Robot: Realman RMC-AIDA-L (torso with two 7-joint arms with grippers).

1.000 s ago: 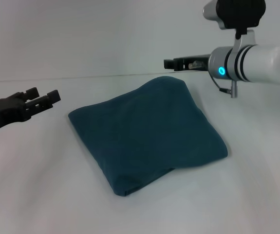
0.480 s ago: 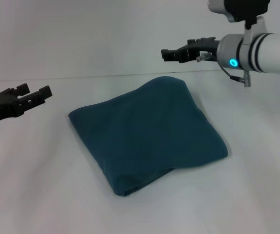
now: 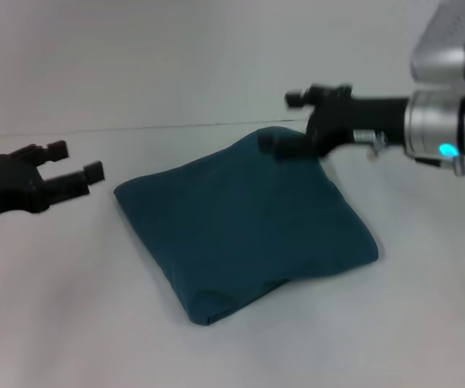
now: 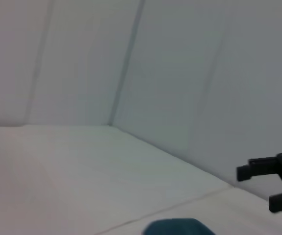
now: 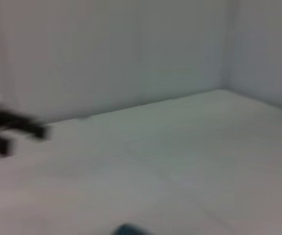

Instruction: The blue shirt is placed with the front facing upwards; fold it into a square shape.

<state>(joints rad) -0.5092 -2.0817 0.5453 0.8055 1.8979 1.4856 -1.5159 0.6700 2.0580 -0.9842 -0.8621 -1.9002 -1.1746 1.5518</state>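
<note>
The blue shirt (image 3: 244, 222) lies folded into a roughly square, slightly puffy bundle near the middle of the white worktop (image 3: 70, 323), one corner pointing toward the robot; no lettering shows on its upper face. The left hand (image 3: 72, 166) hovers above the worktop to the shirt's left, clear of the cloth, its two fingers spread apart and holding nothing. The right hand (image 3: 285, 121) hangs over the shirt's far corner, fingers parted and empty. In the left wrist view, the right hand (image 4: 263, 188) appears beyond a small edge of the shirt (image 4: 177, 227).
</note>
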